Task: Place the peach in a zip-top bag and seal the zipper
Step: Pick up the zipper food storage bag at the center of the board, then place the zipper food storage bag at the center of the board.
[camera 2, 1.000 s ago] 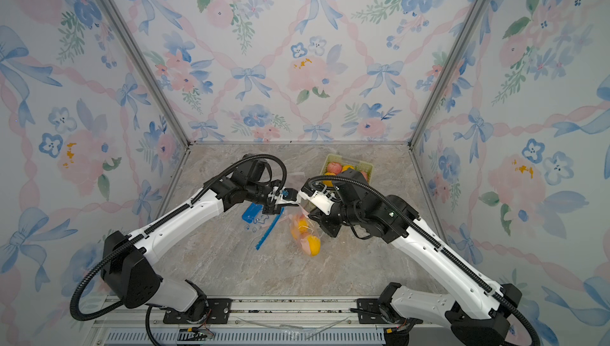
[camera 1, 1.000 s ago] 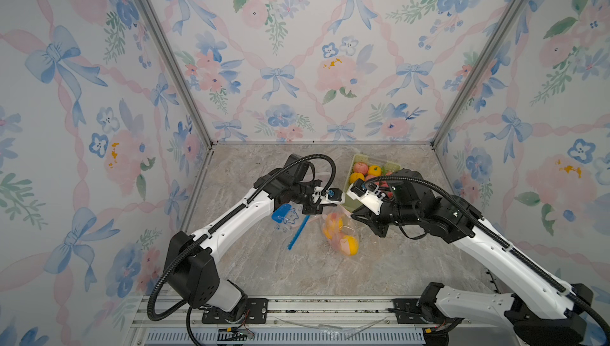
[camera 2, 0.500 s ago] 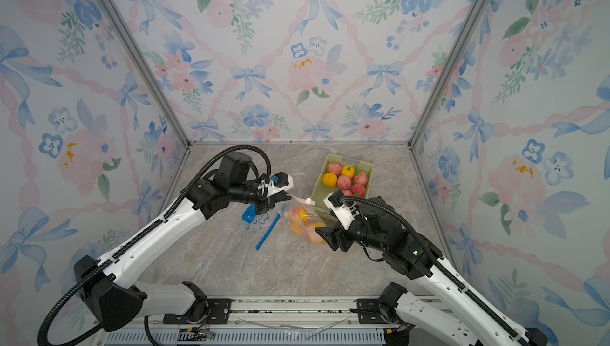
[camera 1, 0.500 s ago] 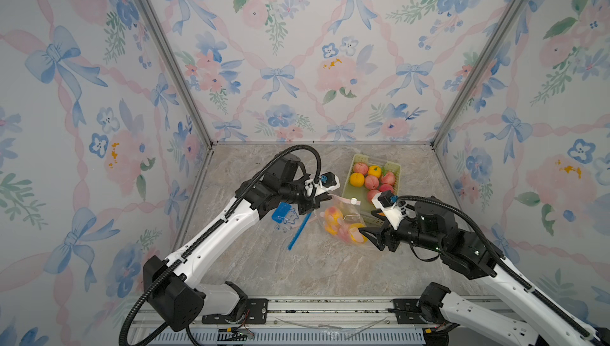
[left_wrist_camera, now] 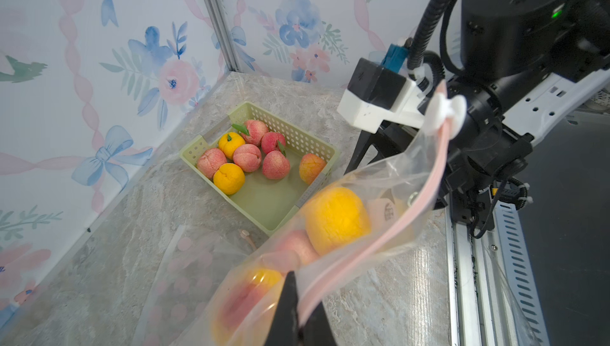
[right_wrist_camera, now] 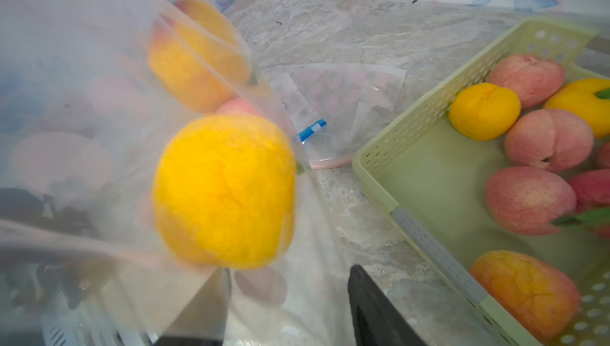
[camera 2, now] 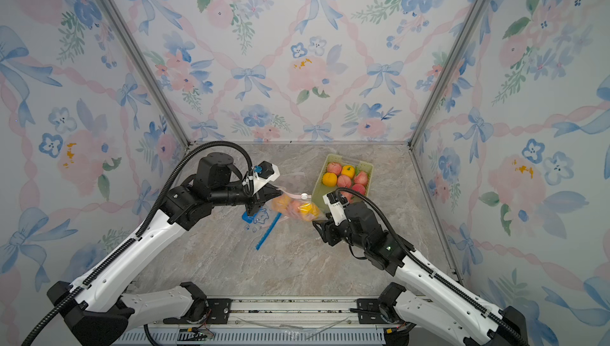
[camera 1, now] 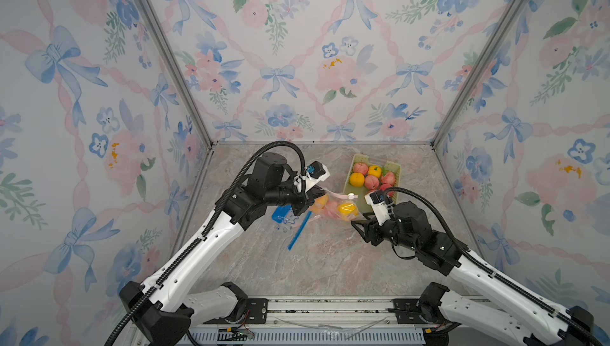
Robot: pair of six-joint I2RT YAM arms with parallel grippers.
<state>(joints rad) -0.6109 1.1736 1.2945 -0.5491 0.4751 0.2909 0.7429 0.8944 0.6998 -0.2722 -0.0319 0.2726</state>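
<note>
Looks like the left gripper [left_wrist_camera: 302, 298] has its fingers clenched on the zipper [left_wrist_camera: 437, 162] end of the zip-top bag [left_wrist_camera: 379, 176], so the peaches [left_wrist_camera: 335, 219] sag inside. The right gripper [right_wrist_camera: 289, 270], fingers released, hovers beside it, probably for the slider [left_wrist_camera: 444, 110].

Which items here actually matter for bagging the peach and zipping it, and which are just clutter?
In the job: zip-top bag with peaches inside, its white slider, left gripper pinching the zipper strip, right gripper open beside the bag.
Just lying about: green basket of spare fruit, blue-zipper bag, pink-dotted bag lying flat.
</note>
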